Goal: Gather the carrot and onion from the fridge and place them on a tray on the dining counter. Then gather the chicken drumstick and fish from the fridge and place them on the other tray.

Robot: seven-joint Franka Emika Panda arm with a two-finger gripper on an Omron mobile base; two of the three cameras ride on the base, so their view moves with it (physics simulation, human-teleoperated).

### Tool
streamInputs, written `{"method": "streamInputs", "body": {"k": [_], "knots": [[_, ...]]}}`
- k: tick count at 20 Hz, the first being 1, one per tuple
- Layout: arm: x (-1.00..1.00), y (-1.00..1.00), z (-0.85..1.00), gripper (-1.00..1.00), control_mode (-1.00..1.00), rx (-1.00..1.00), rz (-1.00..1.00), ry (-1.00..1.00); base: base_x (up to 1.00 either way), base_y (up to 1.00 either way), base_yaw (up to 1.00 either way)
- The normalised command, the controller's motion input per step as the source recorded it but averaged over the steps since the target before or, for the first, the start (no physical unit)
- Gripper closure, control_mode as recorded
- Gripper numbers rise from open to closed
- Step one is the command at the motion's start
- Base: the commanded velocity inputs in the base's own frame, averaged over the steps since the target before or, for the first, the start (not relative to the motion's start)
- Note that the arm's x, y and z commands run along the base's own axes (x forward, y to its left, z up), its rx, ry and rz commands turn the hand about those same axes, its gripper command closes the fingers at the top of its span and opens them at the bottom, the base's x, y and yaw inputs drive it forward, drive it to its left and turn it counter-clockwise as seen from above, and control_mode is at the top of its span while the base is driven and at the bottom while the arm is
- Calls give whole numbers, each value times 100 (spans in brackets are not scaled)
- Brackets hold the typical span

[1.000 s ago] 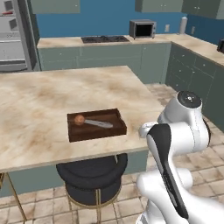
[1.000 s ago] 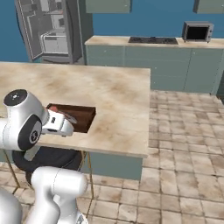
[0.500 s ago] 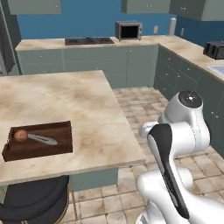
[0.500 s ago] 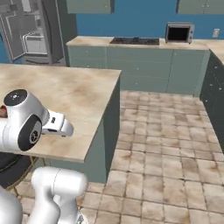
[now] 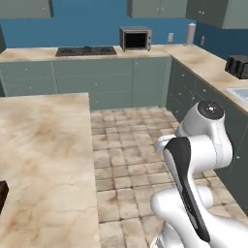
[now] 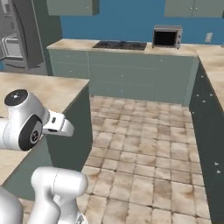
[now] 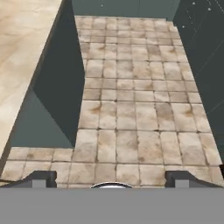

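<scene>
My gripper [image 7: 112,179] is open, its two dark fingertips [image 7: 41,178] spread wide with nothing between them. It hangs over the tiled floor [image 7: 131,109], just past the end of the dining counter [image 7: 22,52]. That beige marble counter [image 5: 43,160] fills the left of the left base view, and a dark brown corner of a tray [image 5: 2,193] shows at the picture's left edge. The grey fridge [image 6: 11,39] stands at the far left of the right base view. The carrot, onion, chicken drumstick and fish are out of view.
A back counter carries a cooktop [image 5: 86,50] and a microwave [image 5: 135,38]. A side counter with a toaster [image 5: 238,65] and grey-green cabinets [image 6: 210,131] lines the right. Open tiled floor [image 5: 131,145] lies between the dining counter and those cabinets.
The whole picture has shifted: the base has moved to the right, so the tray slid off the left edge and more floor shows. The gripper stays open.
</scene>
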Motion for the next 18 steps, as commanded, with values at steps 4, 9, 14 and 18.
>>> {"method": "streamInputs", "body": {"k": [4, 9, 14, 18], "knots": [[0, 0, 0, -100, 100, 0, 0, 0, 99, -77, 22], [0, 0, 0, -100, 100, 0, 0, 0, 100, -63, 28], [0, 0, 0, -100, 100, 0, 0, 0, 100, -57, 31], [0, 0, 0, -100, 100, 0, 0, 0, 100, -49, 34]]}}
